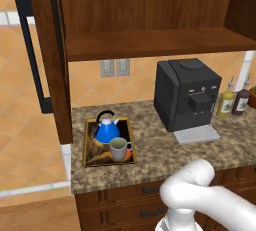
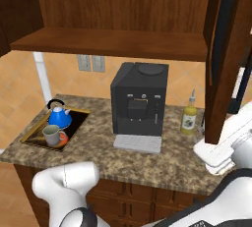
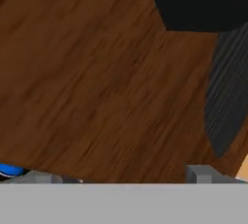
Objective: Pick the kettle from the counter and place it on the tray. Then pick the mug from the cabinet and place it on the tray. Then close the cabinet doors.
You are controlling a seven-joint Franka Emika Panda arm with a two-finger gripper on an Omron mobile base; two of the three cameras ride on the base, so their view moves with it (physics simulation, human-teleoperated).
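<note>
Kettle [image 1: 106, 129] and mug [image 1: 119, 149] both sit on the tray [image 1: 90, 159], so closing the cabinet doors [image 2: 227, 59] remains. The hand presses close against the right door's wood; I cannot tell its grip. Next: push it shut.

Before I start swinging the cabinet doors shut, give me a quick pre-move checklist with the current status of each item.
1. Kettle on the tray: ok.
2. Mug on the tray, upright, in front of the kettle: ok.
3. Cabinet shelf holds nothing that would block the doors: ok.
4. Doors: left door and right door both stand open: not ok yet.
5. Claw placed at a door handle: cannot tell; the hand view is pressed close to wood grain.
6. Claw open or shut: cannot tell.
</note>
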